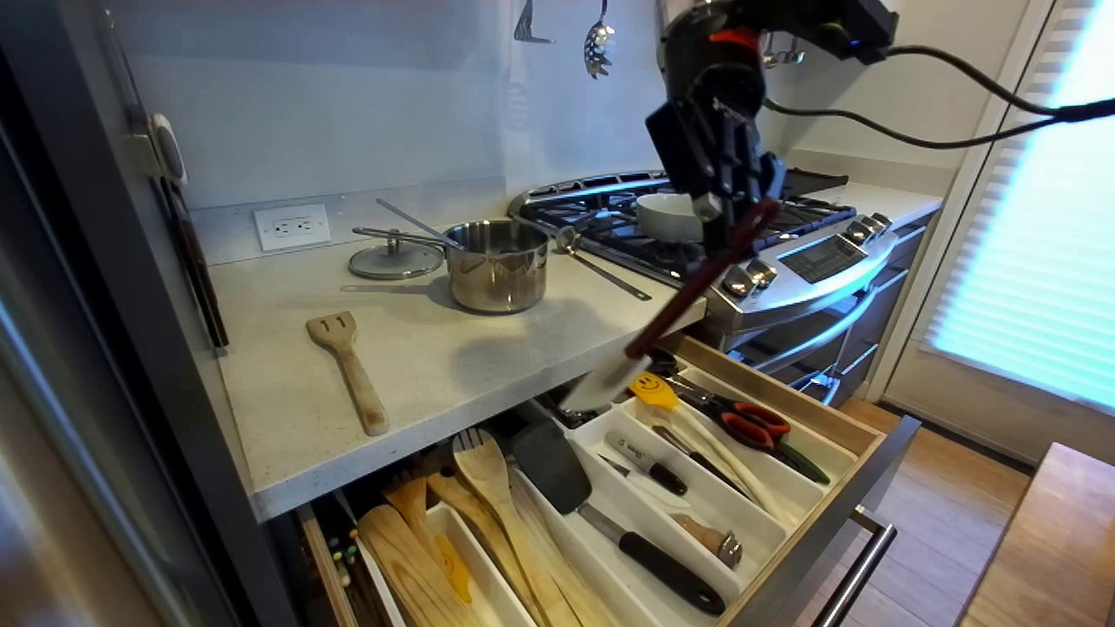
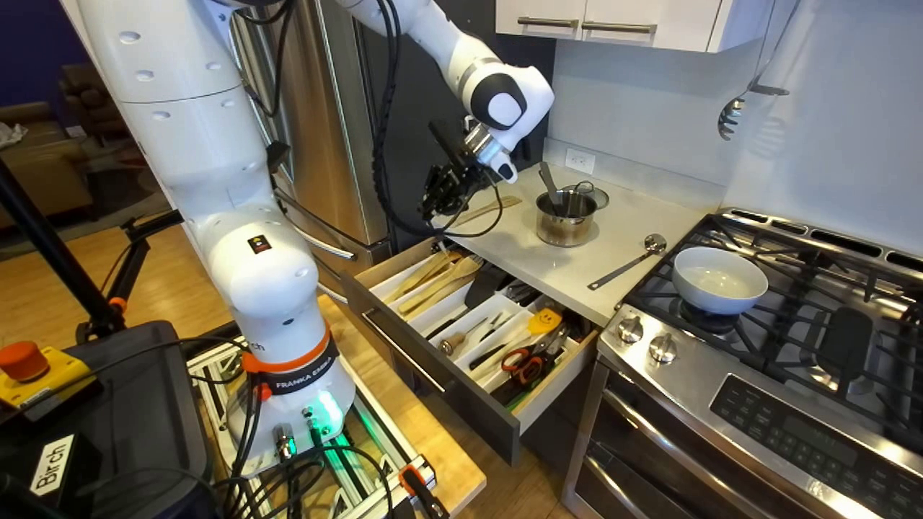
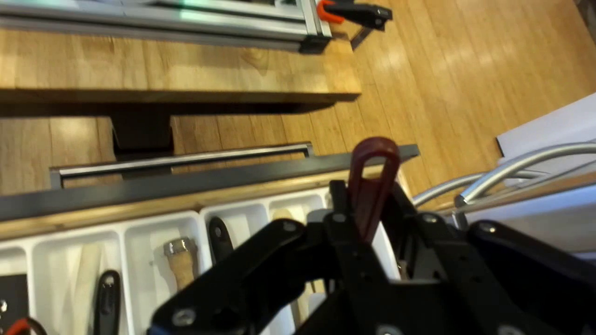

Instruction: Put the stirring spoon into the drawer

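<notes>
Red-handled spatula [image 1: 669, 312] hangs tilted above the open drawer [image 1: 880, 470]. End effector [image 3: 368, 204] grips its handle. Steel pot [image 1: 496, 274] stands on the counter [image 1: 418, 348].

Pale kitchen desk [image 1: 409, 357] with an upright steel pot [image 1: 498, 277], a utensil [image 2: 549, 184] leaning inside it. A glass lid [image 1: 396, 263] lies beside the pot; a slotted wooden turner [image 1: 355, 378] rests nearer the desk's front edge. A white bowl [image 2: 710, 297] sits on the gas stove [image 2: 779, 346]. A wall outlet [image 1: 292, 227] shows behind.
</notes>
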